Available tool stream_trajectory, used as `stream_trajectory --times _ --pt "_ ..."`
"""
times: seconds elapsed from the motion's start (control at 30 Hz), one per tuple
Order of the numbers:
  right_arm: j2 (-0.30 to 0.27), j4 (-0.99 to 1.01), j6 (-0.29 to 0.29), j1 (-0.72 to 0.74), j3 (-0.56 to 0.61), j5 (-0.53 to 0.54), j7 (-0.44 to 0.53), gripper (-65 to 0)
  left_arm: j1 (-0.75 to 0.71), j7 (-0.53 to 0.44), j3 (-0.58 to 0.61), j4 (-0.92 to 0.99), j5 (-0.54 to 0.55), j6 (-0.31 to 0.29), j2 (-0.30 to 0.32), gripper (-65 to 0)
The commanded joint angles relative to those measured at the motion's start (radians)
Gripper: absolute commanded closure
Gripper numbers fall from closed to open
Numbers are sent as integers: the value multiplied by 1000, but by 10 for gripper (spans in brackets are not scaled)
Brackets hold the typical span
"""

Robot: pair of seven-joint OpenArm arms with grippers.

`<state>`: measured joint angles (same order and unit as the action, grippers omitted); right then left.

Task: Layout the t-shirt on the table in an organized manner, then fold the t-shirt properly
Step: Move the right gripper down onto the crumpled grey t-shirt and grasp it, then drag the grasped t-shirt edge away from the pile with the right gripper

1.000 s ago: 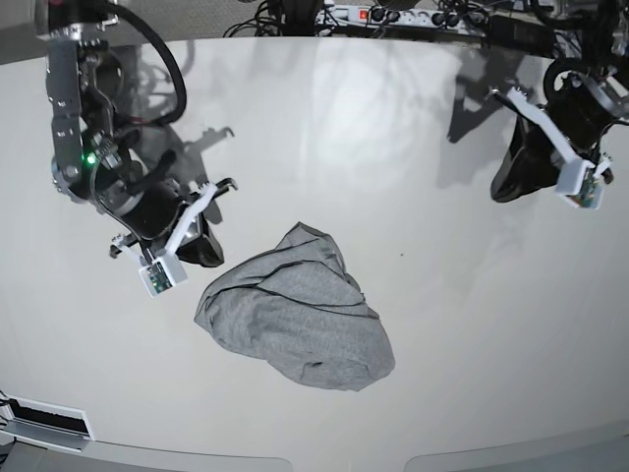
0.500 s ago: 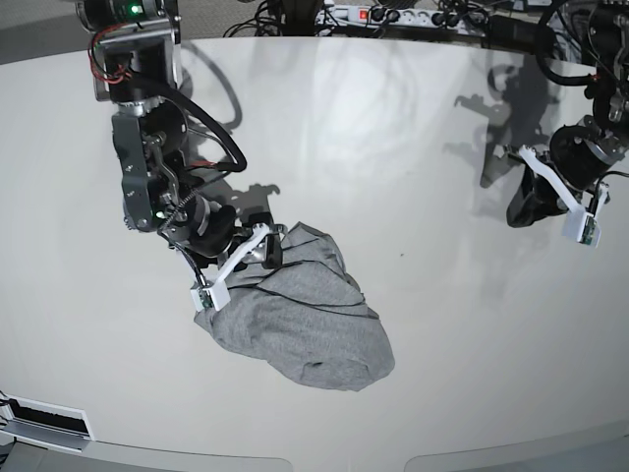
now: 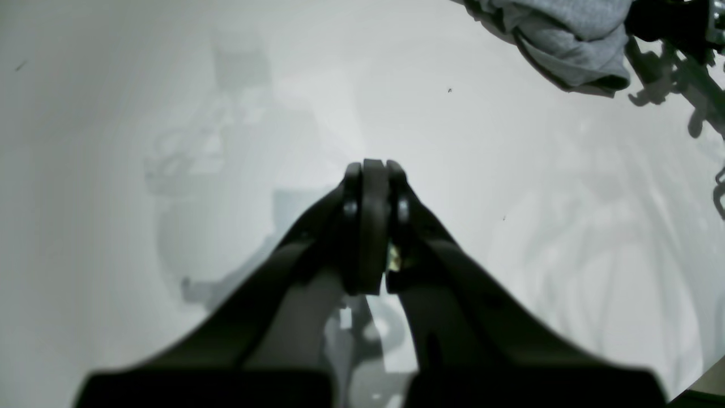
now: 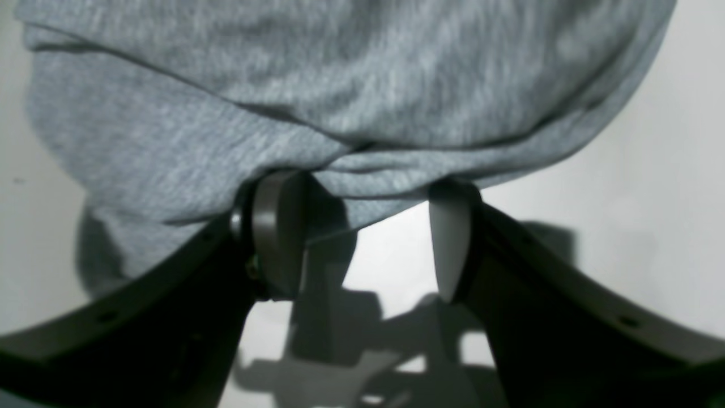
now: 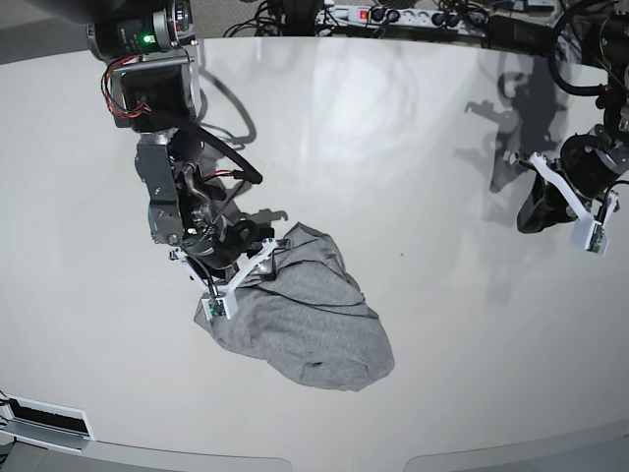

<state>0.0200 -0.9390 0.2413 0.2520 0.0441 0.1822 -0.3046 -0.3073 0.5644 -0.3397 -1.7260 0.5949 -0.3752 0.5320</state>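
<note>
T-shirt (image 5: 300, 315) fabric lies as a crumpled grey heap on the near-middle of the table (image 5: 413, 147), bunched into a rounded mound with folds running across it. No sleeve, collar or lettering can be picked out, so nothing has been laid out yet; the task looks to be at its very start, with the spreading and all of the folding still to do.

At the heap's left edge, as the base view shows it, the right gripper (image 4: 362, 238) is down low against the cloth. Its fingers (image 4: 277, 232) stand spread, one on each side of a rolled lip of fabric, with bare table showing between them. The cloth hangs just over the fingertips and touches or nearly touches them, but it is not pinched; the jaws look released, set to take a first hold on the hem or an edge. Which part of the shirt that edge is, I cannot tell.

Farther off, well apart from the shirt on the other side of the table, the left gripper (image 3: 371, 170) hovers above bare white surface. Its fingers are clenched together on nothing. In its own view the shirt is only a grey corner at the top right.

Beyond the table's far rim, cables (image 5: 413, 18) and a power strip run along the back.
</note>
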Motion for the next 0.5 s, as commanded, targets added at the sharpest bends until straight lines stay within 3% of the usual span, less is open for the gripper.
stream_trajectory --times 0.0,0.1,0.13,0.27,0.47 --pt "2 -11 14 25 1 -5 29 -288 6 -25 -7 -14 16 -3 17 0" --pt "2 -11 51 26 1 -4 47 -42 6 -25 -7 -14 16 -3 18 0" --pt "2 -12 63 27 1 -5 68 0 6 -25 -7 -14 16 -3 18 0" --pt "-1 -61 108 42 1 -8 72 0 5 -19 -7 -14 16 -4 23 0" --pt "-2 -410 173 0 1 -7 -72 0 3 12 -7 -14 15 -4 47 0"
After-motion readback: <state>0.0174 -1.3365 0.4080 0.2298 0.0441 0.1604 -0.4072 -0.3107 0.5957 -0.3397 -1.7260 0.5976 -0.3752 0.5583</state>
